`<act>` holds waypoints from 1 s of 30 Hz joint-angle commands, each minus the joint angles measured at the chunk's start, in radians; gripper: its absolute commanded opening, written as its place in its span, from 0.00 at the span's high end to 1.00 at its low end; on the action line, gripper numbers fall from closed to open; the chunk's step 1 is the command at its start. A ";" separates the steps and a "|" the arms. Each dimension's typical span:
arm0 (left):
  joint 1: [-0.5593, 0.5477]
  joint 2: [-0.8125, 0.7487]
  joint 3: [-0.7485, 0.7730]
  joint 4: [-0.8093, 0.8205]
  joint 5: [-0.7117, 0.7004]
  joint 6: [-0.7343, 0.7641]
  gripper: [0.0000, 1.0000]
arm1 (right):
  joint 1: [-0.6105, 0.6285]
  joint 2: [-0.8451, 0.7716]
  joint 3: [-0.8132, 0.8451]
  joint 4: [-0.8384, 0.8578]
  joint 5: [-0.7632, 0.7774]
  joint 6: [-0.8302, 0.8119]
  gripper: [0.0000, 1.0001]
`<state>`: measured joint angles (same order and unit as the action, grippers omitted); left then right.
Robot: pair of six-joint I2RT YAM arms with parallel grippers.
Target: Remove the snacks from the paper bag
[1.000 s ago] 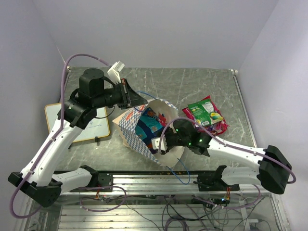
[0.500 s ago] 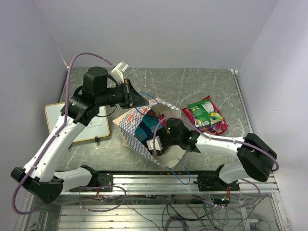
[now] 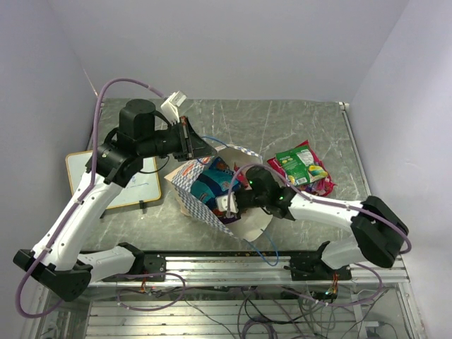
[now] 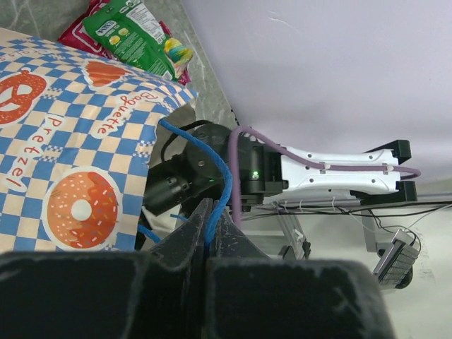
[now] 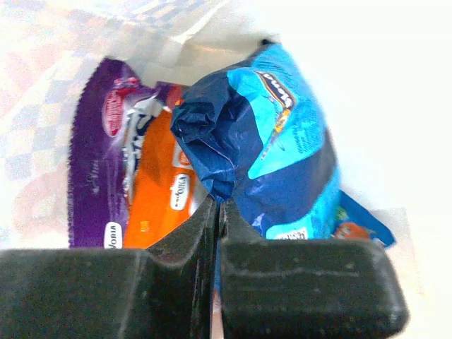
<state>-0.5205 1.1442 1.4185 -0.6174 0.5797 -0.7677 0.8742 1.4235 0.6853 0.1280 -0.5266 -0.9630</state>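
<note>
The paper bag (image 3: 192,181) lies tipped on the table with its mouth toward the right arm. My left gripper (image 3: 207,147) is shut on the bag's blue cord handle (image 4: 220,176) and holds the top edge up. My right gripper (image 5: 218,205) is inside the bag, shut on a crumpled corner of a blue snack packet (image 5: 275,141). An orange packet (image 5: 159,191) and a purple packet (image 5: 95,162) lie beside it in the bag. In the top view the right gripper (image 3: 227,205) sits at the bag's mouth. A green packet (image 3: 300,162) and a red-pink packet (image 3: 323,186) lie on the table to the right.
A white framed writing board (image 3: 113,176) lies left of the bag, under the left arm. The bag's other blue cord (image 3: 265,256) trails over the near edge of the table. Walls close in the table at the back and on both sides.
My right gripper has reached further into the bag and closed from open onto the blue packet. The left gripper has kept its hold on the handle, almost still.
</note>
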 commanded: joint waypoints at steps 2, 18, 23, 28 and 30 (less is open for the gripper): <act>0.004 -0.015 0.008 0.015 -0.003 0.009 0.93 | -0.021 -0.119 -0.013 0.017 0.018 0.088 1.00; 0.004 -0.005 0.069 -0.059 -0.141 -0.011 0.93 | -0.031 -0.294 0.202 -0.134 0.158 0.449 1.00; 0.005 0.020 0.140 -0.154 -0.205 0.024 0.93 | -0.031 -0.308 0.278 -0.115 0.245 0.596 1.00; 0.009 0.061 0.271 -0.296 -0.337 0.060 0.93 | -0.026 -0.282 0.413 -0.185 0.281 0.725 1.00; 0.011 0.101 0.358 -0.364 -0.396 0.087 0.93 | -0.024 -0.266 0.491 -0.222 0.283 0.767 1.00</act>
<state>-0.5201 1.2049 1.6325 -0.8505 0.3325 -0.7391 0.8482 1.1709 1.0180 -0.1543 -0.2760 -0.3290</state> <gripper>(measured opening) 0.074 0.007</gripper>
